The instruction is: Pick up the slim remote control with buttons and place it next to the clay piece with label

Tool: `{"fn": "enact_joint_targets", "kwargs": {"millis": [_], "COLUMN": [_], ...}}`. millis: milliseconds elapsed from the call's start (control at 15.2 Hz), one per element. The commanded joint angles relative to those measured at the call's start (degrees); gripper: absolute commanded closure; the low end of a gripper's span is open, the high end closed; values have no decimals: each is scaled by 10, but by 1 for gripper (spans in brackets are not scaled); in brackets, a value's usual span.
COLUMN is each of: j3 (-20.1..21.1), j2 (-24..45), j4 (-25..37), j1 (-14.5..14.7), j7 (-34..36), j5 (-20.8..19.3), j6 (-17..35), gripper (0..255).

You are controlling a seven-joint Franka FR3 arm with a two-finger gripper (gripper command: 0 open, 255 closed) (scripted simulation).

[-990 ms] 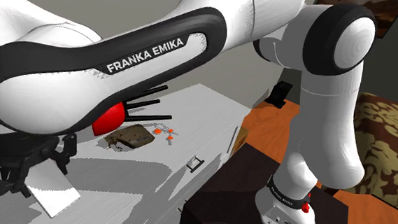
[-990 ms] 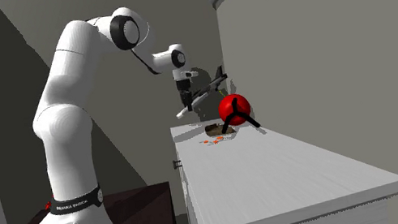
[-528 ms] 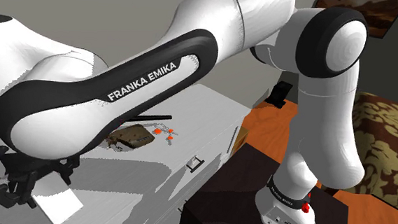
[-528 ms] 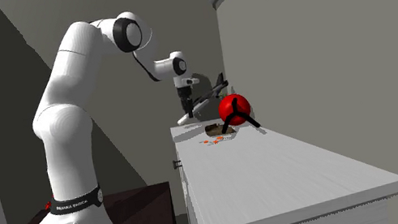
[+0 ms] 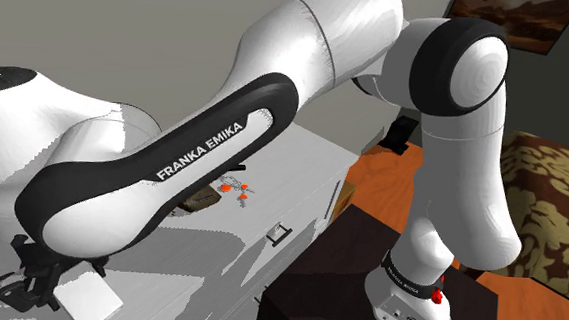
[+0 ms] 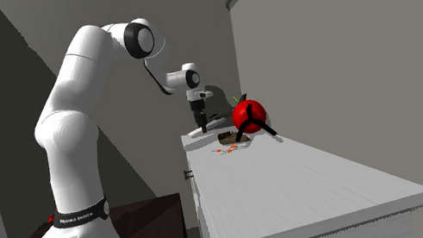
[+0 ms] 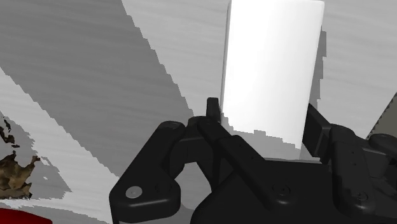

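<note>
Risk assessment, from my own position: my gripper is closed on the slim remote control, drawn plain white, one finger against each long edge near its end. The remote sits low over the desk, and I cannot tell whether its underside touches the surface.

- If it is not down, opening would drop it, and it could skid or turn.
- If it is down, pressing lower would drive my fingertips into the desk.
- The brown clay piece lies off to one side, apart from the remote. Releasing here may not count as next to it.
- Shifting closer risks knocking the red ball with black spikes, which stands just beside the clay.

Arm pose:

- In the shoulder view, my lettered forearm slopes down from the high elbow toward the gripper at that view's lower left. The remote is beside it.
- In the second exterior view, the hand points straight down at the desk's far end.
</note>
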Motion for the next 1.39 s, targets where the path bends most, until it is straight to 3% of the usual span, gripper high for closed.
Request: {"fn": "enact_joint_targets", "kwargs": {"millis": [0,396,462,792,1056,1320], "j3": [0,0,0,0,8,8], "j2": [4,4,3,4,-30,-30], "j4": [-2,-2,-3,-2,23,23], "j1": [1,1,0,1,-4,-4], "j7": [0,0,0,0,-9,-9], "j5": [-1,-1,0,-1,15,15], "j6": [2,2,2,2,-54,-54], "gripper": [255,255,0,0,0,0]}}
